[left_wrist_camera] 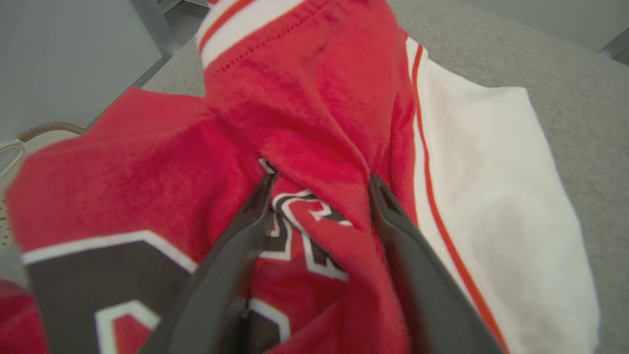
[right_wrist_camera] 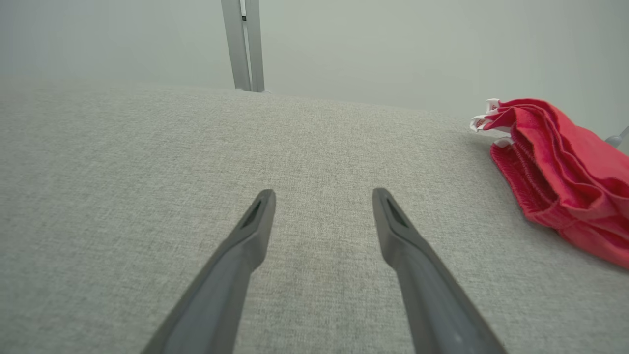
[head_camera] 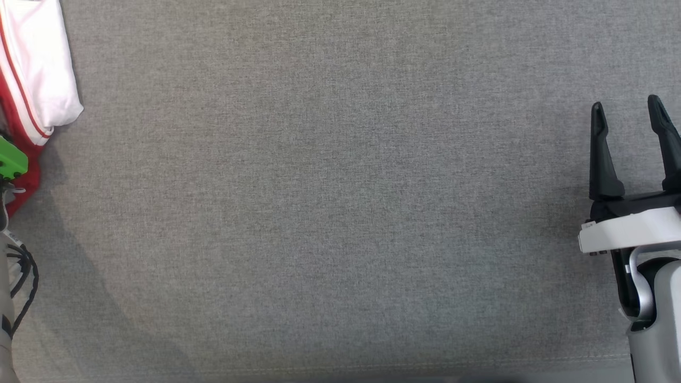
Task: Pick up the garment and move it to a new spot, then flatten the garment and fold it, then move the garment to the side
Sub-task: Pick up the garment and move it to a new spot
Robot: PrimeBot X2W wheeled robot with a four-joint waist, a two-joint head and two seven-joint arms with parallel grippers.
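Observation:
The garment [left_wrist_camera: 314, 98] is a red jersey with a white side panel, thin red stripes and dark white-edged lettering. It lies bunched at the far left of the grey fabric surface [head_camera: 340, 213], where its white part [head_camera: 37, 64] shows at the upper left of the head view. My left gripper [left_wrist_camera: 322, 182] is open and pressed down into the garment, its fingers [left_wrist_camera: 236, 246] standing on either side of a raised red fold. My right gripper [head_camera: 630, 117] is open at the right edge, over bare surface, with nothing between its fingers [right_wrist_camera: 245, 246].
A green part of my left arm [head_camera: 10, 159] and dark cables sit at the left edge. Another folded red cloth [right_wrist_camera: 555, 172] lies at the right of the right wrist view. A woven basket rim [left_wrist_camera: 49, 130] shows beyond the surface's edge. A pale wall with a metal post [right_wrist_camera: 243, 44] stands behind.

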